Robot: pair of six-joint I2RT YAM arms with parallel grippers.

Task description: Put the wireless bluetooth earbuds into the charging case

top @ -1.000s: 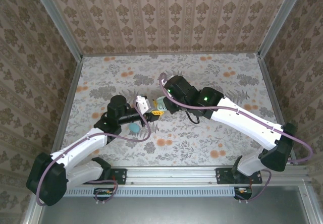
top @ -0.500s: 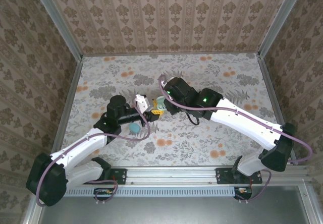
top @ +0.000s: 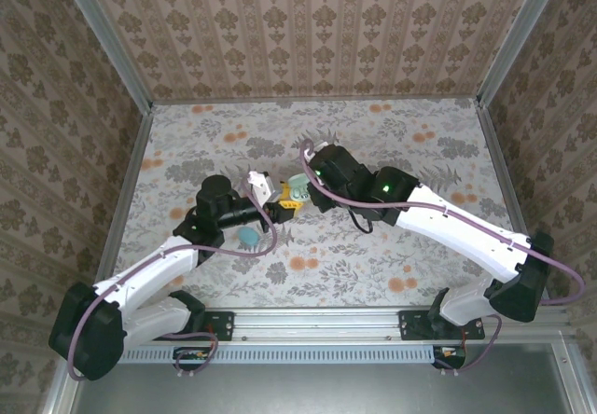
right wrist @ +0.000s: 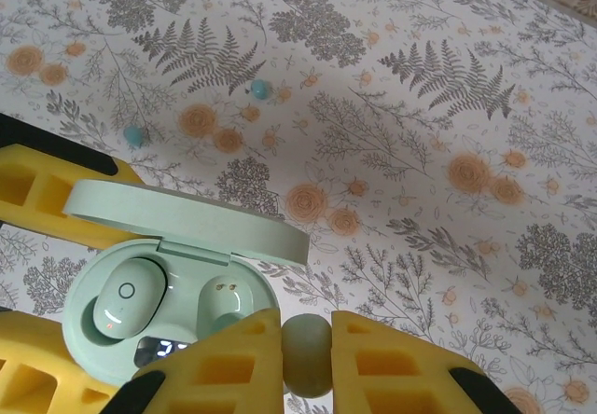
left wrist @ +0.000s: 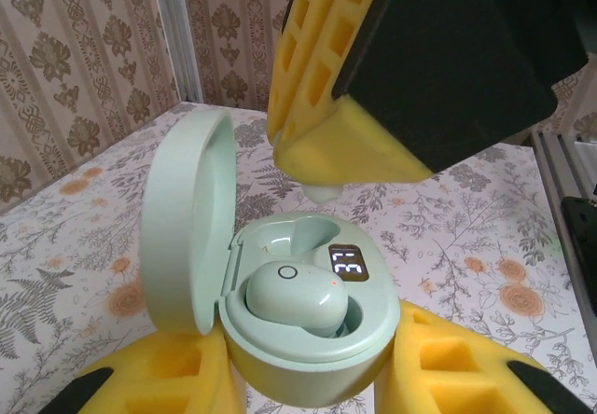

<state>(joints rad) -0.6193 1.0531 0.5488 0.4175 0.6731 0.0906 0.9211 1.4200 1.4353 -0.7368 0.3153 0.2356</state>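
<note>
We see the charging case held up off the desk, about midway between its near and far edges and slightly toward its left edge. Its lid stands open on the hinge. One earbud sits seated in its socket, and beside it the empty socket shows two small contacts. A small display on the case face glows with white digits.

We find the left fingers closed on the charging case, one yellow pad pressed to each side of its body. The right fingers are closed on the second earbud, which is pinched between the pad tips. It hangs just above the empty socket, not touching the case.

On the desk beyond the lid lie two small teal bits, apart from each other; we cannot tell what they are.
</note>
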